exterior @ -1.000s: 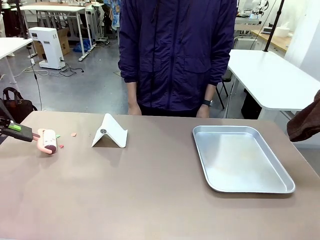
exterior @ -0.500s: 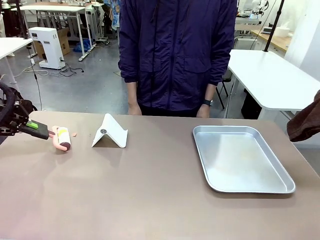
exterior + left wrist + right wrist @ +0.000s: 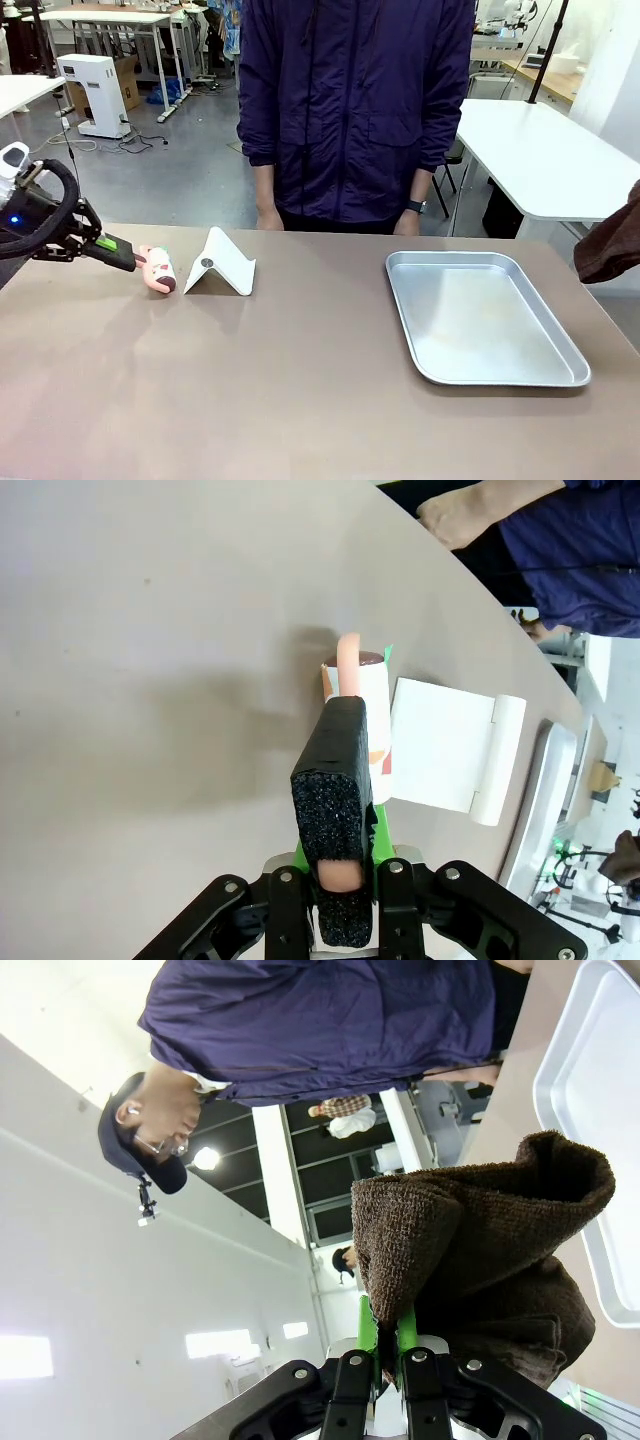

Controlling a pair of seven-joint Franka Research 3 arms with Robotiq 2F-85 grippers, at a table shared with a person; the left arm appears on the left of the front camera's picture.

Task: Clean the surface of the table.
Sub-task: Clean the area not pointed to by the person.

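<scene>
No writing or labels can be read.

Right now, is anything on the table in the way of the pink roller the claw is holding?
Yes. A white folded stand sits on the table right beside the pink roller in the left claw, on the side toward the silver tray. The tray covers more tabletop farther along.
</scene>
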